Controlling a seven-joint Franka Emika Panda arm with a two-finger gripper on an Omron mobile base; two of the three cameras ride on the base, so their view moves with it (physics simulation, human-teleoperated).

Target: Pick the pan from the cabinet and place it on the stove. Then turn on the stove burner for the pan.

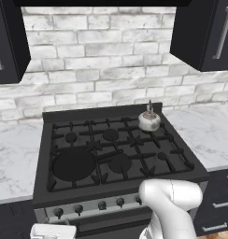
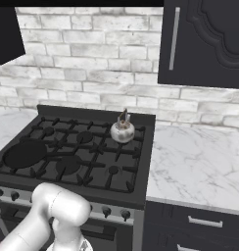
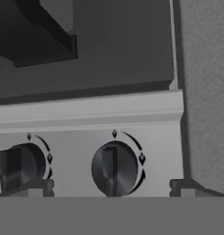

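The black pan (image 1: pixel 73 164) lies flat on the stove's (image 1: pixel 181 173) front left burner, and it also shows at the left as the pan (image 2: pixel 24 153). Its thin handle points right over the grates. My gripper (image 3: pixel 111 187) is open and low in front of the stove's silver knob panel (image 3: pixel 86 114). One dark fingertip (image 3: pixel 40 187) stands left and the other right of a black knob (image 3: pixel 114 168), without touching it. That knob is the last one before the panel's end; a second knob (image 3: pixel 19 166) sits to its left. The black cabinet (image 2: pixel 204 41) hangs up right, doors shut.
A small silver kettle (image 1: pixel 149 120) stands on the back right burner, also seen as the kettle (image 2: pixel 122 131). Marble counters (image 2: pixel 195 162) flank the stove. Dark drawers with short handles (image 2: pixel 204 221) sit below the right counter. My white arm (image 1: pixel 169 200) rises before the stove front.
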